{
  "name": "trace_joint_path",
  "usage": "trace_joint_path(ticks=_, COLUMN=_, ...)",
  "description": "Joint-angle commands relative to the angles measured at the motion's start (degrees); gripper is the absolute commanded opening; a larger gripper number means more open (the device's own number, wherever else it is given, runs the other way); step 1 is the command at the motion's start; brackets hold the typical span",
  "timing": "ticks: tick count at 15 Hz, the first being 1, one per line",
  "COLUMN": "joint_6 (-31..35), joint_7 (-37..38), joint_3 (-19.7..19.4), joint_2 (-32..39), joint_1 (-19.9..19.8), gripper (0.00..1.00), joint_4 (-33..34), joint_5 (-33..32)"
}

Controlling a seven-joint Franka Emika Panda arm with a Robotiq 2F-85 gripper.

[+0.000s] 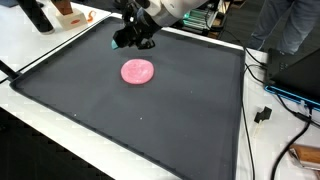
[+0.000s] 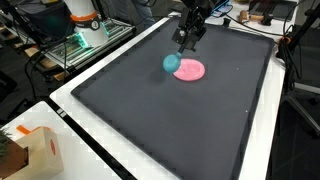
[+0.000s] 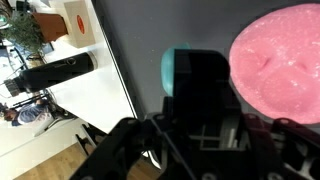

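One gripper (image 2: 186,44), jaws holding the teal thing, should drop slowly, straight down, missing the pink disc (image 2: 191,70).

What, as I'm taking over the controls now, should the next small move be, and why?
Probably ease the gripper down with the teal object. It hangs above the dark mat, holding that object. In the wrist view the teal object is half hidden behind the gripper, so it seems held. The fingers are closed on it.
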Motion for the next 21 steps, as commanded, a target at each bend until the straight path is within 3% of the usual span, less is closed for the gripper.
trace_joint_path(ticks=1, joint_6=0.73, joint_7=-0.28, joint_3=0.36, joint_2=0.51, joint_1=-0.86, gripper=0.25, joint_4=0.07, joint_5=-0.51)
trace_joint_path(ticks=8, joint_6=4.52, joint_7=-4.35, joint_3=0.44, joint_2=-0.60, joint_1=-2.50, gripper=0.25, joint_4=-0.87, joint_5=-0.07)
trace_joint_path(ticks=14, joint_6=11.91, joint_7=-12.61, joint_3=0.71, joint_2=-3.75, joint_1=-4.84, gripper=0.25, joint_4=-2.93, joint_5=2.25)
trace_joint_path(ticks=21, joint_6=15.60, joint_7=-26.27, joint_3=0.68, joint_2=-11.20, joint_1=-7.60, gripper=0.25, joint_4=-5.60, joint_5=13.19)
